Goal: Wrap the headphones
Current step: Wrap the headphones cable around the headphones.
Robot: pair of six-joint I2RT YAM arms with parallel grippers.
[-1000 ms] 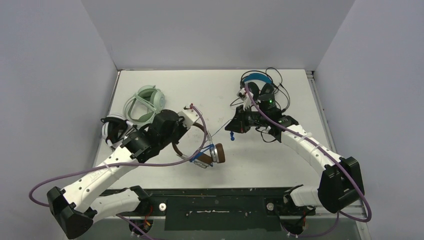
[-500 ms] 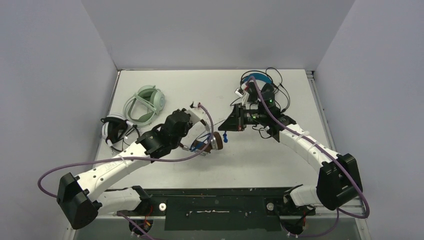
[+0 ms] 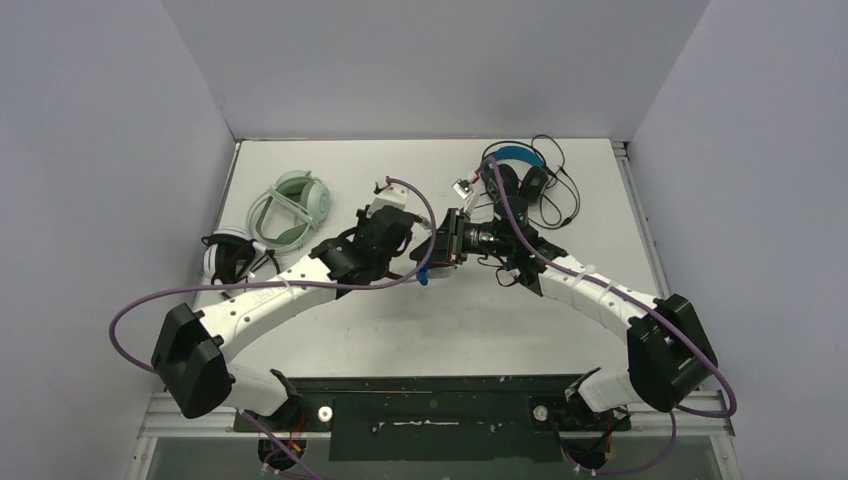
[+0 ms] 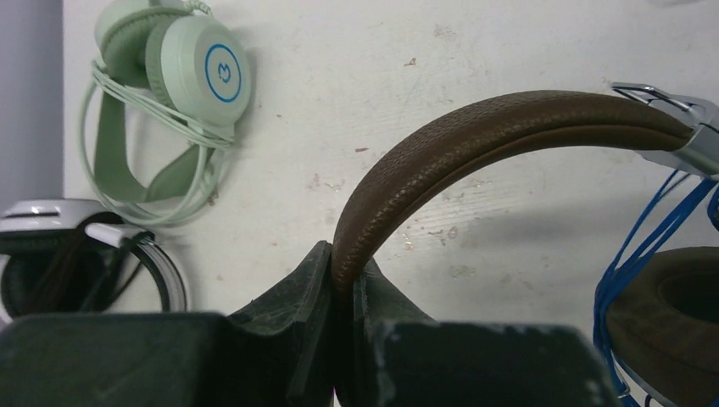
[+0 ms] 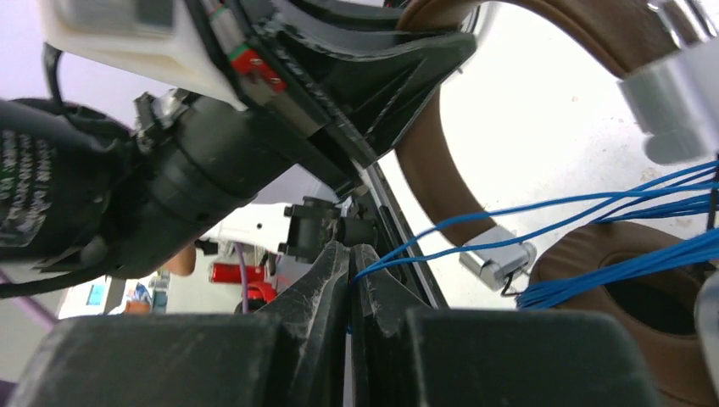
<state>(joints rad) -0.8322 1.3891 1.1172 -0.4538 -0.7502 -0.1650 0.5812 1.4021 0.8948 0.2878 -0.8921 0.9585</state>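
Note:
My left gripper (image 4: pixel 343 271) is shut on the brown headband (image 4: pixel 475 136) of the brown headphones, holding them off the table. Their brown ear cup (image 4: pixel 670 314) hangs at the right with blue cord (image 4: pixel 644 246) looped over it. My right gripper (image 5: pixel 350 250) is shut on a strand of that blue cord (image 5: pixel 526 212), close against the left wrist. In the top view the two grippers meet at mid-table (image 3: pixel 430 255), and the brown headphones are mostly hidden under them.
The mint green headphones (image 3: pixel 295 205) lie at the left with their cord wound round them. The white headphones (image 3: pixel 230 257) sit near the table's left edge. The black headphones with a blue headband (image 3: pixel 515 165) lie at the back right, with loose black cord around them.
My left arm carried the brown headphones away from the near side, up and to the right. My right gripper moved left with the blue cord until the two met.

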